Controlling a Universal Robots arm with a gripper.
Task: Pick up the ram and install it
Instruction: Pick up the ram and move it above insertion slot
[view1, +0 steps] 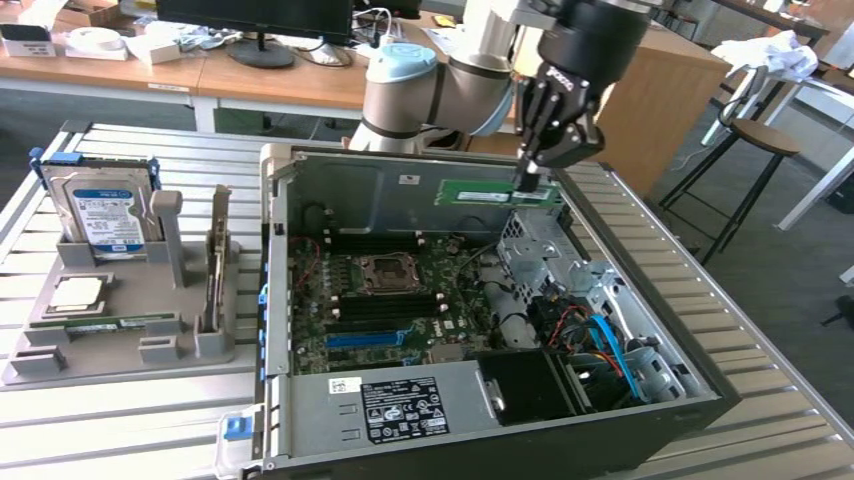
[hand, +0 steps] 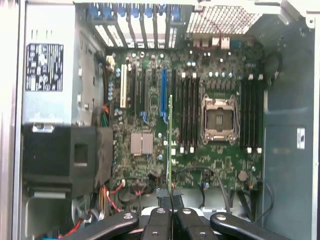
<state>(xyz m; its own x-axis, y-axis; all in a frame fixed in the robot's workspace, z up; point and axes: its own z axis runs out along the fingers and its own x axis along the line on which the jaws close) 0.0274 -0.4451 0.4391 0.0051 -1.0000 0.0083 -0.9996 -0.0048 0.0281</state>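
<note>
The ram (view1: 497, 193) is a thin green stick with a white label, held level at one end by my gripper (view1: 534, 183), which is shut on it. It hangs over the open computer case (view1: 274, 260), near the case's back wall and well above the motherboard (view1: 387, 300). In the wrist view the ram (hand: 170, 140) shows edge-on as a narrow green line running out from between the black fingers (hand: 159, 220). It lies over the board between the blue slot (hand: 163, 92) and the black memory slots (hand: 187, 112) beside the CPU socket (hand: 218, 117).
A grey holder (view1: 120, 345) on the exterior view's left carries a hard drive (view1: 100, 215) and an upright expansion card (view1: 218, 260). The power supply (view1: 387, 405) fills the case's near end, with drive bays and cables (view1: 601, 330) on the exterior view's right. A stool (view1: 761, 140) stands beyond the table.
</note>
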